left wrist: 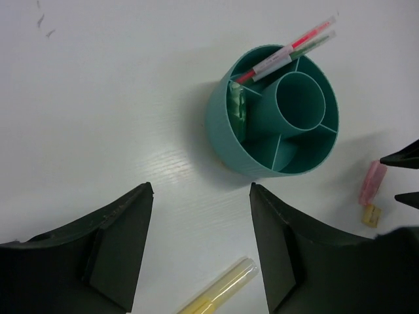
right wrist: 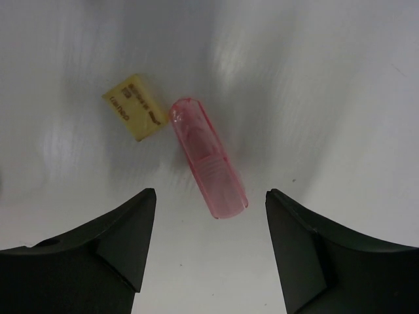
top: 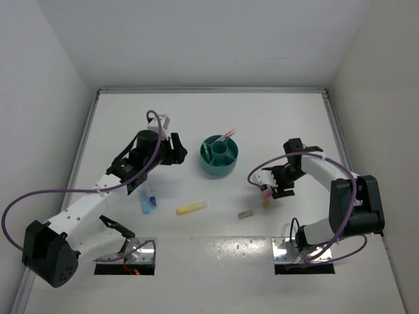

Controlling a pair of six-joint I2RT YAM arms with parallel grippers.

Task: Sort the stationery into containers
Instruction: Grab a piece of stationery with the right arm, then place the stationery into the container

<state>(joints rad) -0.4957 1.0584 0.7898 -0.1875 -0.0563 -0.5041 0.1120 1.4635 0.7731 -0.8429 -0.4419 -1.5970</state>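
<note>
One round teal organiser (top: 219, 172) stands mid-tabletop (top: 294, 118). Two thin pens (left wrist: 288, 53) lean side by side in one ring compartment, their upper ends poking past the rim toward 1 o'clock (top view).

There are four stubby markers. The mint marker (left wrist: 237, 104) sits in the ring compartment at the organiser's 9 o'clock. The blue marker (top: 149, 201) lies at 8 o'clock, its long axis running roughly 12 to 6. The yellow marker (top: 191, 208) lies at 7 o'clock, running 8 to 2. The pink marker (right wrist: 208, 157) lies at 4 o'clock.

There are two blocks. The tan block (right wrist: 134, 106) lies just beside the pink marker's end, and the grey block (top: 245, 214) lies at 5 o'clock.

The left fingers (left wrist: 124, 229) are spread and empty. The right fingers (right wrist: 118, 235) are spread over the pink marker, not gripping it.
</note>
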